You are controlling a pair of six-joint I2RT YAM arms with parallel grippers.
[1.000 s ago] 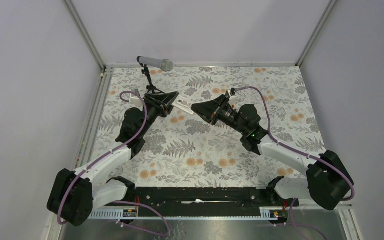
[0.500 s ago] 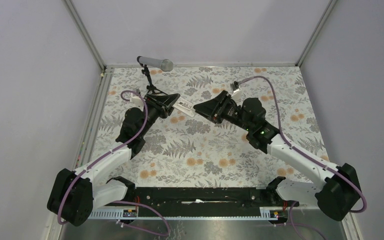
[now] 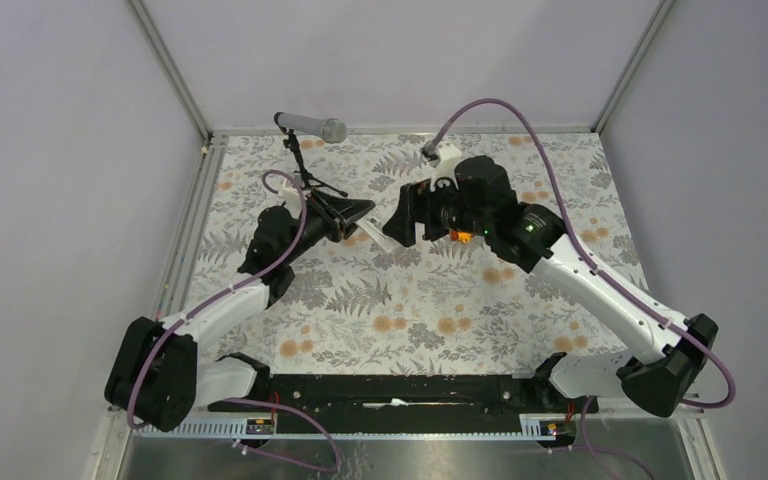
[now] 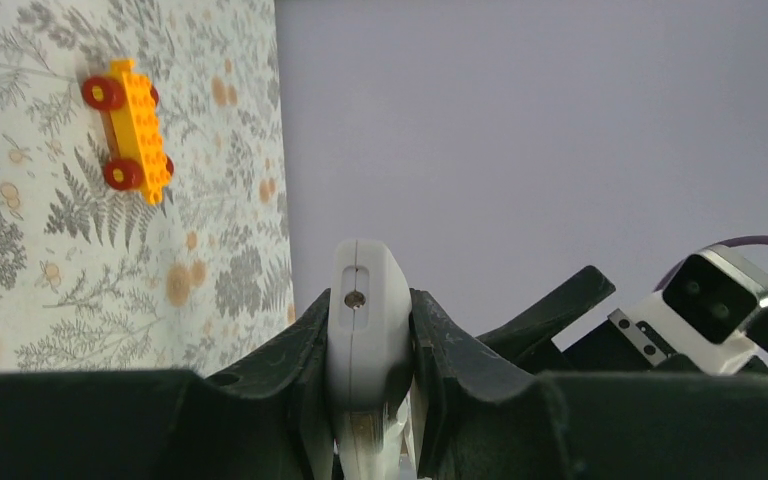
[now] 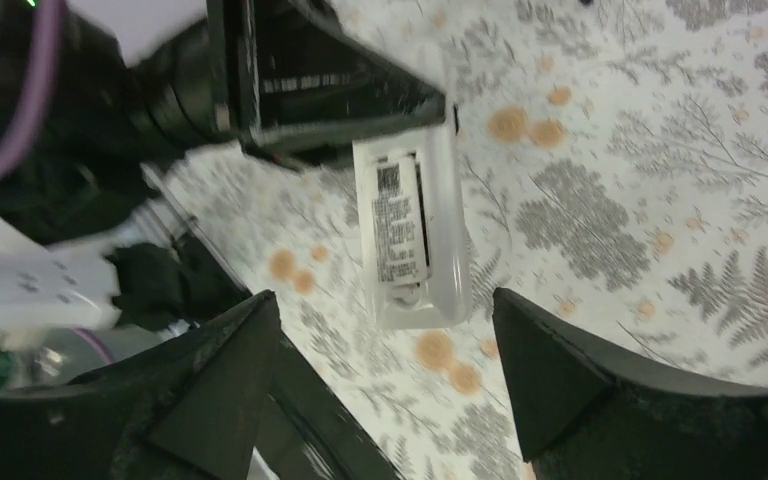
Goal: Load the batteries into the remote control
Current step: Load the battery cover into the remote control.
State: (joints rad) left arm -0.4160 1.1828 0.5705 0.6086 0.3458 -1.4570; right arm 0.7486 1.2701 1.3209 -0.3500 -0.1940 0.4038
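The remote control (image 5: 410, 235) is slim and white, and it hangs above the table with its back side up. Its battery bay is uncovered and shows a printed label beside a dark slot. I cannot make out the batteries as separate things. My left gripper (image 4: 368, 300) is shut on one end of the remote control (image 4: 365, 330). In the top view that left gripper (image 3: 358, 215) points right, with the remote's free end (image 3: 380, 238) sticking out. My right gripper (image 5: 390, 375) hovers over that free end, open and holding nothing. The right gripper (image 3: 402, 228) faces the left one closely.
An orange toy car (image 4: 128, 130) with red wheels lies on the fern-patterned tablecloth (image 3: 410, 300), partly hidden under my right wrist (image 3: 457, 236). A microphone on a small stand (image 3: 310, 126) is at the back left. Grey walls close in the table.
My right gripper has opened wide, and its arm has swung over the remote's free end. The left arm shifted slightly right, keeping its hold on the remote.
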